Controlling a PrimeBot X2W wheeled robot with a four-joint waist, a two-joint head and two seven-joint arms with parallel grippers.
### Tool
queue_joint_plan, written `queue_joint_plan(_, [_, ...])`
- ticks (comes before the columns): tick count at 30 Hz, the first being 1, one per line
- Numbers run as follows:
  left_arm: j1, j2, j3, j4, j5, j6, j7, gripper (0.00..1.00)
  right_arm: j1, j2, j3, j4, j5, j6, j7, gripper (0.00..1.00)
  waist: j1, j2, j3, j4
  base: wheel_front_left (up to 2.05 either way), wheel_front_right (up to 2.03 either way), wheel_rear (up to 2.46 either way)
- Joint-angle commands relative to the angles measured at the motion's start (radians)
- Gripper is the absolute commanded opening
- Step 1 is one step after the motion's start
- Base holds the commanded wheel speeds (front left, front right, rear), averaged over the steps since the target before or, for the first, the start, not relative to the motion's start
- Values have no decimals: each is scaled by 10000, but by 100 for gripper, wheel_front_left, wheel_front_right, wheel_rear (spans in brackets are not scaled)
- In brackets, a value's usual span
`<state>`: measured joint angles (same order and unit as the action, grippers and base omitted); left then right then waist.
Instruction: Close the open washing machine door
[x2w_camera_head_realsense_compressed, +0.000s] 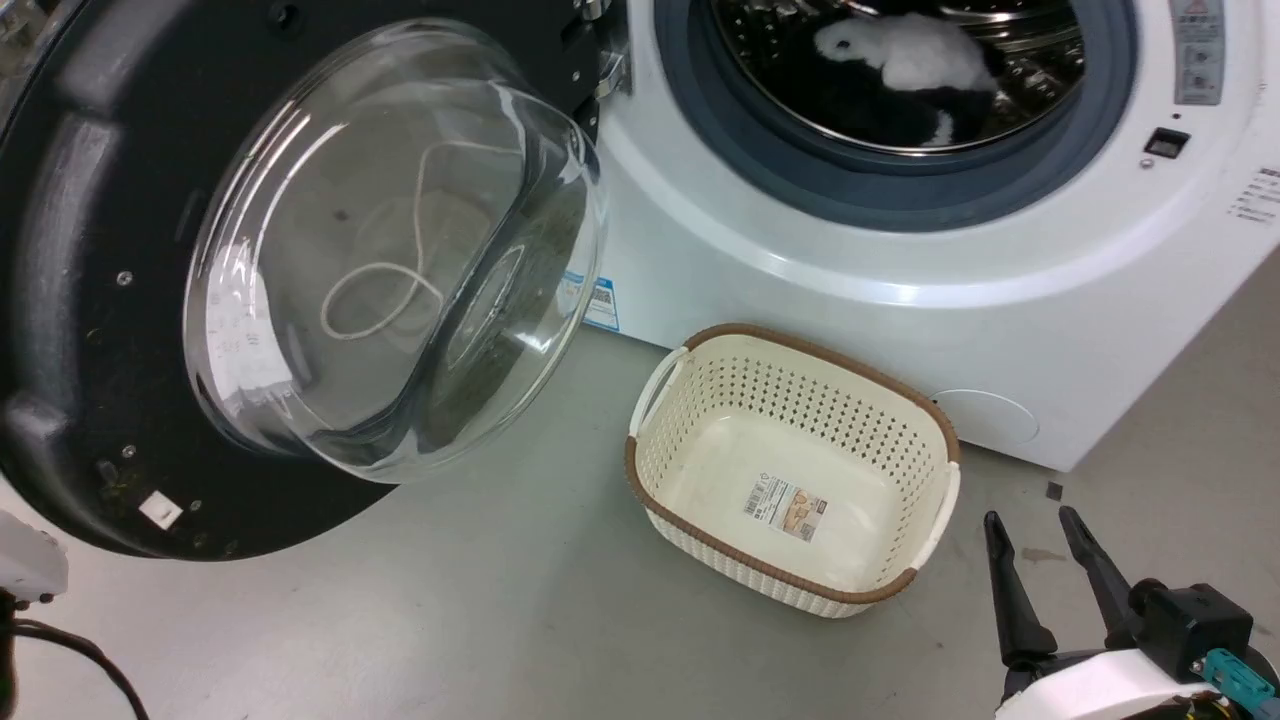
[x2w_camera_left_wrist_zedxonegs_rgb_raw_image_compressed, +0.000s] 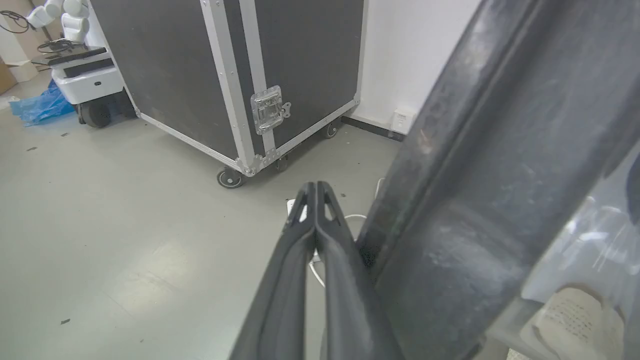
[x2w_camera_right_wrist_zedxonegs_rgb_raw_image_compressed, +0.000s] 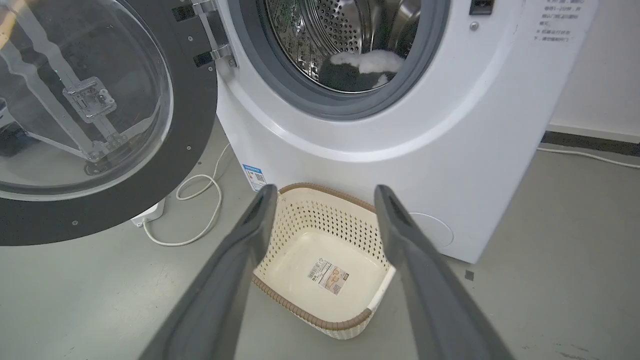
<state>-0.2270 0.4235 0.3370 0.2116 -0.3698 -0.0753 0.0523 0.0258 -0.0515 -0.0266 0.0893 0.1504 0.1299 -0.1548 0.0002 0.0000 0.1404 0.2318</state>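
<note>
Floor, grey and smooth, is running under everything. A white wall is standing at 1 o'clock in the left wrist view. A big black case on little wheels is sitting at 11 o'clock there. A white robot and some blue plastic are sitting at 10 o'clock.

In the head view the washer is standing at 1 o'clock. Its door is hanging wide open at 9 o'clock, with the glass bowl bulging out. Fluffy white and black cloth is lying in the drum at 12 o'clock. A cream basket is sitting on the floor at 5 o'clock, just in front of the washer and near the door's edge. A white cord is lying looped on the floor below the door.

The left gripper is pressing its fingers together with nothing between them, just beside the door's black rim. I cannot tell if it is touching. The right gripper is holding its fingers apart at 4 o'clock, with nothing in them.

A blue sticker is showing low on the washer. A small label is sticking to the basket's bottom. A grey sticker is sitting at 1 o'clock. All the writing is too small to read.
</note>
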Motion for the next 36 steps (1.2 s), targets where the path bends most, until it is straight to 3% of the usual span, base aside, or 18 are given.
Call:
queue_joint_plan(1, [78, 244, -113, 57, -331, -75, 121, 0, -145, 8, -10, 53, 87, 5, -104, 100, -2, 0, 28, 44, 0, 0, 0])
queue_joint_plan(12, [885, 1709, -2104, -776, -3822, -189, 1646, 0, -140, 9, -228, 244, 481, 6, -332, 100, -2, 0, -163, 448, 0, 0, 0])
queue_joint_plan(22, [1305, 2701, -4152, -2762, -5859, -292, 2403, 0, -105, 10, -723, 381, 867, 6, -541, 100, -2, 0, -448, 602, 0, 0, 0])
queue_joint_plan(28, [1097, 2831, -5349, -3717, -6486, -344, 2592, 0, -33, 11, -895, 484, 1130, 7, -644, 100, -2, 0, -568, 443, 0, 0, 0])
queue_joint_plan(36, [314, 2667, -7216, -4435, -7199, -426, 2620, 0, 75, 12, -838, 463, 1285, 7, -810, 100, -2, 0, -599, -341, 0, 0, 0])
